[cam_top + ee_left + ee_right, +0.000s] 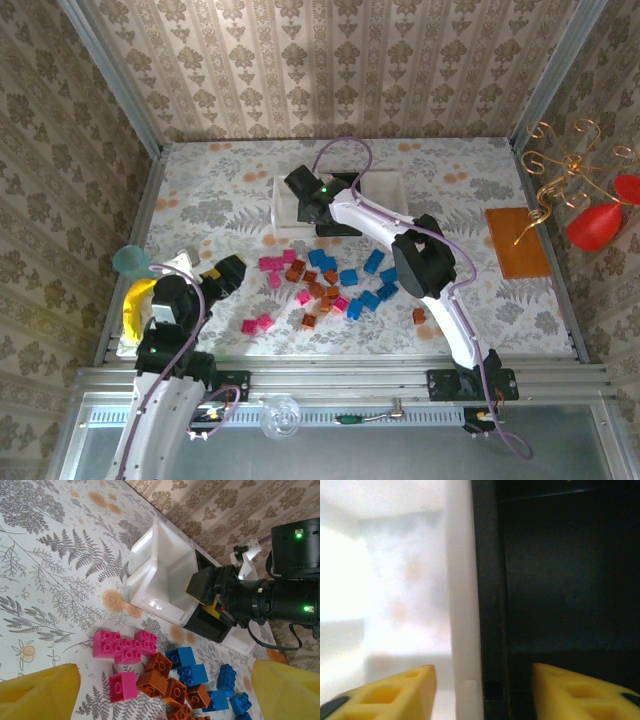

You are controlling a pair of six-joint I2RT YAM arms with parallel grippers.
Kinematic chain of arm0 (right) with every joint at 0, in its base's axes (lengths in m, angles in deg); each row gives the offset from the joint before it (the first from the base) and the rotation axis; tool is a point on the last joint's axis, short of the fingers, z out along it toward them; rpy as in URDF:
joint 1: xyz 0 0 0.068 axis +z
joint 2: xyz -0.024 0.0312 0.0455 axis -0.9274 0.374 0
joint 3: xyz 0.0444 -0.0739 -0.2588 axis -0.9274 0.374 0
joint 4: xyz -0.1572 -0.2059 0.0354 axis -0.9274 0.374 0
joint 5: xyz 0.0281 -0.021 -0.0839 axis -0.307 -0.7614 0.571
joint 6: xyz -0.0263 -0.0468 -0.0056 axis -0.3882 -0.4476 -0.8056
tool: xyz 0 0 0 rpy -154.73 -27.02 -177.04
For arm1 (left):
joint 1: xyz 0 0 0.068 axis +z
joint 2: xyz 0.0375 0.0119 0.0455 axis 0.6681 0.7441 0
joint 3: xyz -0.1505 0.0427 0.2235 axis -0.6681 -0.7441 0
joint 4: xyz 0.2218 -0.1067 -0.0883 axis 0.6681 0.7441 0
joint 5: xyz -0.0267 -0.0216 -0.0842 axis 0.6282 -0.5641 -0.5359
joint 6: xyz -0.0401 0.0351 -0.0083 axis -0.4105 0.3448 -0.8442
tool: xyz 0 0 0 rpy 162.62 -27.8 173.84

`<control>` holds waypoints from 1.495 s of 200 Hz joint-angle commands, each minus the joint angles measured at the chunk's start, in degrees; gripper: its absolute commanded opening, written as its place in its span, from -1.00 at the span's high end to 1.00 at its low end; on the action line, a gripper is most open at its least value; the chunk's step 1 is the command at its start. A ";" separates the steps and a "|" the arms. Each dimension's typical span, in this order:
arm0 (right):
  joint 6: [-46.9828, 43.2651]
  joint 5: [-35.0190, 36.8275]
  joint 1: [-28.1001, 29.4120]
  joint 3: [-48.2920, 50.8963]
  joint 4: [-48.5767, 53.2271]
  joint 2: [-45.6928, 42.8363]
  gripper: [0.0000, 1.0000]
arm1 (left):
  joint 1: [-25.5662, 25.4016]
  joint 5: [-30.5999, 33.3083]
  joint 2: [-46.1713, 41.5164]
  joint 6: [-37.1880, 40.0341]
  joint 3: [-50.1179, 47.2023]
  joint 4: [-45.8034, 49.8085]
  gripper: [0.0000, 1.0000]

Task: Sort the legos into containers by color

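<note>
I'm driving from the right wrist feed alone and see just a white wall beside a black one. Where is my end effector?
Observer: Your right end effector hangs above the seam between the left white tray and the black tray.
Operator: Where are the loose bricks?
Observer: The legos lie scattered on the table, on the near side of the trays, pink, blue and orange mixed.
Operator: And the other arm?
Observer: The left end effector sits open, left of them, holding nothing.

Three trays (pixel 150 600), roughly two dozen legos (pixel 106 643)
</note>
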 commanded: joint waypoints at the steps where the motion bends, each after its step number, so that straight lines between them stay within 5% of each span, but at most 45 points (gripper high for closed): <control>1: -1.34 1.69 0.92 3.01 -3.79 -6.23 -0.27 | -0.68 -0.93 -1.39 1.38 0.60 0.88 -0.96; 25: -2.91 2.68 1.18 13.91 -8.30 -16.45 -0.47 | -1.66 -1.61 -1.75 1.48 1.19 -0.08 -1.00; 67: -0.86 2.88 1.18 43.12 -13.65 -39.29 -0.48 | -5.72 -0.98 -1.62 0.89 -0.02 -1.53 -1.00; 110: 4.24 3.45 1.04 68.36 -0.65 -64.39 -0.48 | -9.35 -0.68 -0.50 1.02 -2.15 -2.57 -1.00; 147: 8.84 -1.68 1.08 80.21 9.03 -79.94 -0.47 | -11.40 0.20 0.46 0.65 -4.22 -5.16 -1.00; 238: 2.32 -5.50 -1.20 83.59 2.50 -66.59 -0.24 | -14.00 0.08 5.24 -0.29 -5.62 -8.49 -0.94; 299: 0.57 -7.02 -2.69 82.89 -1.18 -62.34 0.20 | -16.19 0.46 5.05 -0.73 -5.79 -8.13 -0.92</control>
